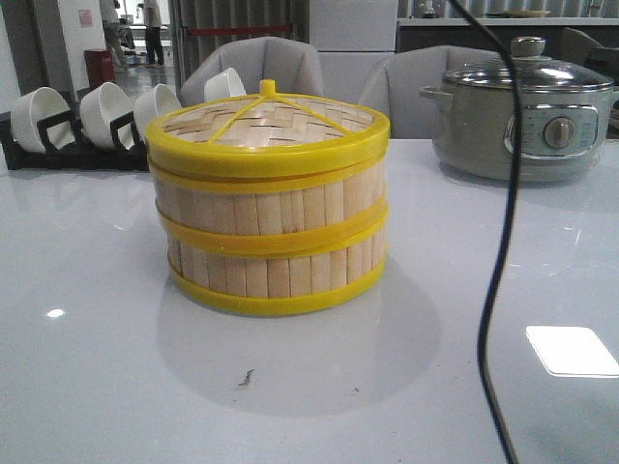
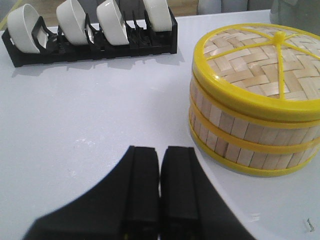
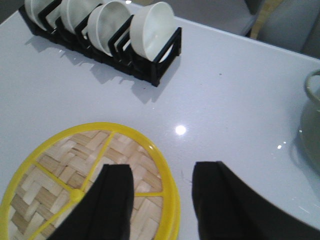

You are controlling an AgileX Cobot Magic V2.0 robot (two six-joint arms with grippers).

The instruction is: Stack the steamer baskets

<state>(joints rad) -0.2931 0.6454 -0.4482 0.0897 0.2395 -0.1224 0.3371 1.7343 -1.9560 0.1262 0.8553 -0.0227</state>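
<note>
Steamer baskets [image 1: 268,232] stacked two high, lid [image 1: 266,124] seated, mid-desk [image 1: 87,329] | left gripper [image 2: 159,185] beside stack, jaws pressed together, empty | right gripper [image 3: 162,192] above lid rim, jaws spread, empty | bowl rack [image 1: 58,145] and electric pot [image 1: 522,121] behind stack.

You had no readable text, brand, number or sign in any view. The grey-green pot [image 1: 522,121] carried small markings around its control dial [image 1: 558,131], but they were too small and blurred to make out. A red-and-white notice [image 1: 85,17] hung on the far wall, also illegible.
</note>
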